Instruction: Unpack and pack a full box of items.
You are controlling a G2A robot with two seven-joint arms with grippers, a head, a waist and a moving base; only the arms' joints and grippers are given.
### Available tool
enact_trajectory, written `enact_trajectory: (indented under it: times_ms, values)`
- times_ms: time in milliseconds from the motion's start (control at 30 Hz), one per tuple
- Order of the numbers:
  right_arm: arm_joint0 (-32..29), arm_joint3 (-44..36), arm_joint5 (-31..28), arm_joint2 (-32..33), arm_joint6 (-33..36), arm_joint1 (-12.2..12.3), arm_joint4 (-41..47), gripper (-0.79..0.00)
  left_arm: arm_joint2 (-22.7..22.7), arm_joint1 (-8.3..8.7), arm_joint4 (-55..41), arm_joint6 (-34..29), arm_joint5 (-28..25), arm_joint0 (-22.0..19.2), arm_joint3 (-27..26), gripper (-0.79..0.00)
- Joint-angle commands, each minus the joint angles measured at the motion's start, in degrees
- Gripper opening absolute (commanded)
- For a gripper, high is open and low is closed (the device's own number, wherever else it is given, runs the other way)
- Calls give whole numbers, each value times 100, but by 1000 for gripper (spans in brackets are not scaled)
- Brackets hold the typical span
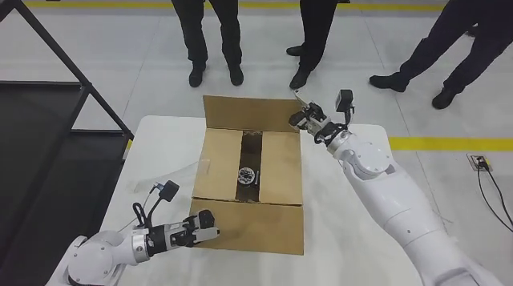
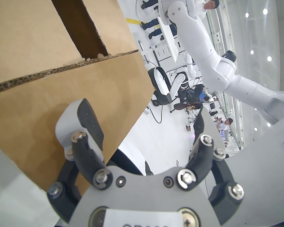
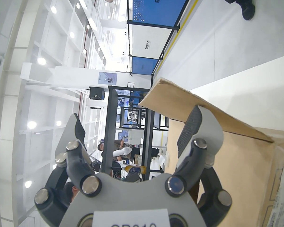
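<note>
Desk: white, carries the whole setup.

Box: brown cardboard, mid-desk, approx btwn the two arms. Far flap stands up. Near flap is folded outward toward the robot's side. The two side flaps lie nearly flat over the top w/ a dark gap btwn them. I see a printed label on the box's cardboard close to the R arm.

Left claw: fingers spread wide, nothing pinched. From the top cam it sits at the near-left corner of the box, by the near flap. From its wrist cam one finger lies in front of the cardboard, and the flap's edge runs into the space btwn the two fingers. Contact w/ the flap: can't tell.

Right claw: also spread, nothing pinched. From the top cam it is at the far-right corner of the box, just beside the upright far flap. In its wrist cam one finger overlaps that flap's edge. Touching or not: can't tell.

Item: through the gap I make out sth dark w/ a pale round part, down inside the box. Too small to ID.
</note>
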Motion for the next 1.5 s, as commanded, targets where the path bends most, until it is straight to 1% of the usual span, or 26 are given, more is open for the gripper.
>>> enact_trajectory:
  times_ms: [0, 167, 567, 800, 1133, 1467]
  values:
    - [131, 235, 38, -67, -20, -74, -41, 0, -2, 7, -15, 15, -1, 17, 8, 0]
    - [452, 849, 74, -286, -241, -315, -230, 0, 0, 25, -52, 40, -14, 47, 8, 0]
    - [818, 1946, -338, -706, -942, -935, -662, 0, 84, 59, -29, 68, -51, 80, -22, 0]
    - [962, 2424, -209, -831, -1089, -1209, -924, 0, 162, 78, -12, 34, -96, 98, -27, 0]
    - [1082, 2859, -41, -850, -1207, -1437, -1231, 0, 252, 104, 59, 43, -81, 83, 3, 0]
    - [1119, 3068, -62, -724, -1255, -1518, -1370, 0, 297, 130, 94, 115, -121, 114, -27, 0]
